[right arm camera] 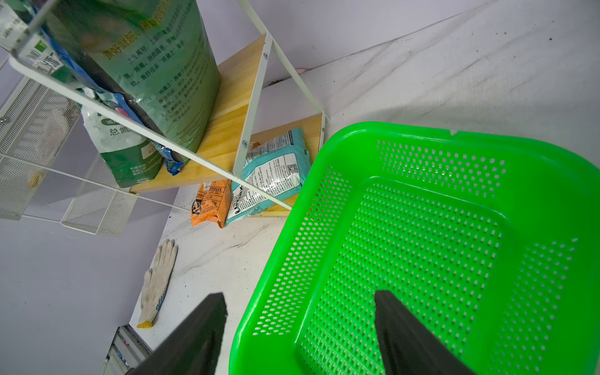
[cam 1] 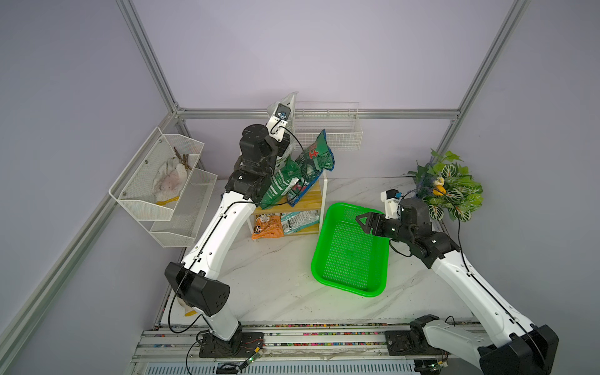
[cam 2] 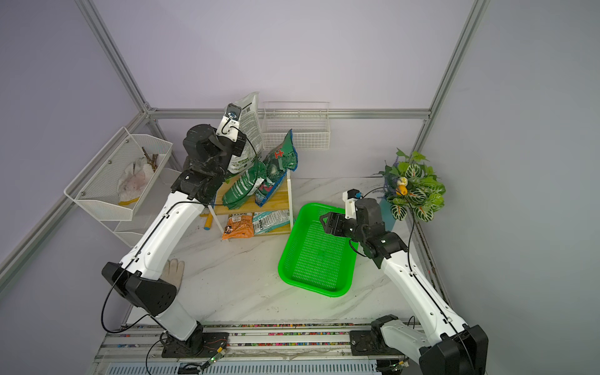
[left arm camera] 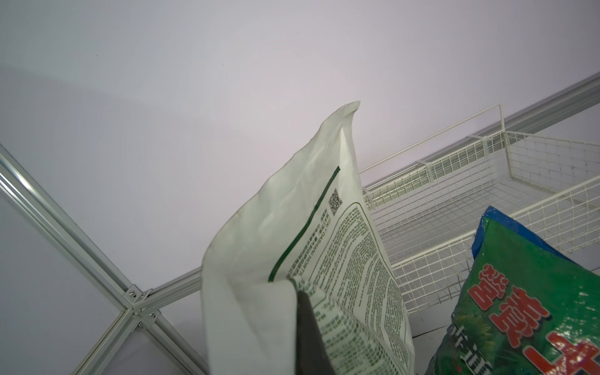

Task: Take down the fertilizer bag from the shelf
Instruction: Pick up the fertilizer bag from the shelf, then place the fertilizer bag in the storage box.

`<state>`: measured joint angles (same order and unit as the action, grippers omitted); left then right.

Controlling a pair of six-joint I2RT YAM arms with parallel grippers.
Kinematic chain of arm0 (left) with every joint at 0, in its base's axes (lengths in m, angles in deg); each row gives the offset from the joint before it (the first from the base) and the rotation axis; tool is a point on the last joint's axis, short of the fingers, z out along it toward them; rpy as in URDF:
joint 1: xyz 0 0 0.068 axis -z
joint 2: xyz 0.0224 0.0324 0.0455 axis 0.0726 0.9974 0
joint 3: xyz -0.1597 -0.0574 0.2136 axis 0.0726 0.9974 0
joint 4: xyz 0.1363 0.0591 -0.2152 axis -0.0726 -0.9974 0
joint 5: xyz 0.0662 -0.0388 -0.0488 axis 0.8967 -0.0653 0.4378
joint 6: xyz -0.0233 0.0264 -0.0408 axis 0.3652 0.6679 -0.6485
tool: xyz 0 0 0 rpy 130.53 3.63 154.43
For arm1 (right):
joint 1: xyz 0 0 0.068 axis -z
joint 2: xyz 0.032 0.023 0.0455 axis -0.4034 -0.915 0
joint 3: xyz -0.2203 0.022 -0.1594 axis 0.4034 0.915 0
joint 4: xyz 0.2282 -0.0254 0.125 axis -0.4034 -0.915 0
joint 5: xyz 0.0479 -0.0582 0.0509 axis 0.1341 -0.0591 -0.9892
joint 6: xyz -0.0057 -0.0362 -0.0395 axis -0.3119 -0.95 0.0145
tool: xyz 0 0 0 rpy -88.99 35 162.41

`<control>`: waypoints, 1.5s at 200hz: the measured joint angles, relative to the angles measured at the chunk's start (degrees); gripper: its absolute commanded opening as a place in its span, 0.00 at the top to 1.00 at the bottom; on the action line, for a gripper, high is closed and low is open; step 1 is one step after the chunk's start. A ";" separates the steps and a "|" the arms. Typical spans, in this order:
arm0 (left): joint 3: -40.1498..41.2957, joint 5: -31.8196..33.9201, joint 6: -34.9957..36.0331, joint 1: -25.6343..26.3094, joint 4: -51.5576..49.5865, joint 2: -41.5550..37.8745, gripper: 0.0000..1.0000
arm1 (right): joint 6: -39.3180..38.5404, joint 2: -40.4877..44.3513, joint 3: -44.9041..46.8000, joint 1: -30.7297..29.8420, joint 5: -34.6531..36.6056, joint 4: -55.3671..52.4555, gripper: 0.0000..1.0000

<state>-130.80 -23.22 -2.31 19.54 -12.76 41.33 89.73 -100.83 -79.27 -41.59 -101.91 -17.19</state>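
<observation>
While the right gripper [right arm camera: 298, 328] hangs jaws apart over the green basket [cam 1: 328, 259], the left one works the shelf.
Just left of the basket stands the shelf [cam 2: 279, 194]; above its top board the left gripper [left arm camera: 305, 311] is clamped on the white fertilizer bag [left arm camera: 285, 246], lifted beside the green bags [cam 1: 305, 172].

Marble table [cam 1: 282, 285] carries shelf [cam 1: 313, 198], green basket [cam 1: 349, 285], glove [cam 2: 173, 271].
</observation>
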 measured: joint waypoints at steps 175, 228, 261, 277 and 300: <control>11.61 -26.05 -32.20 0.94 -6.67 -31.01 1.00 | -7.67 1.20 -10.12 -0.68 -10.34 -2.25 0.23; 22.69 -30.75 -41.77 3.45 -7.21 -29.94 1.00 | -7.10 6.27 -11.39 -0.74 -19.69 0.44 0.26; 26.62 -30.80 -44.09 5.49 -8.87 -29.29 1.00 | -6.08 8.63 -11.76 -1.07 -22.62 5.51 0.25; 27.67 -30.88 -44.87 6.10 -8.90 -29.31 1.00 | -6.16 7.41 -13.00 -1.14 -23.08 7.72 0.25; 28.63 -31.36 -45.48 7.50 -9.07 -29.75 1.00 | -6.56 2.71 -16.31 -1.18 -23.85 11.43 0.24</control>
<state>-102.16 -54.58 -47.79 27.04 -21.83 11.58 83.17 -98.12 -95.57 -42.78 -125.75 -5.75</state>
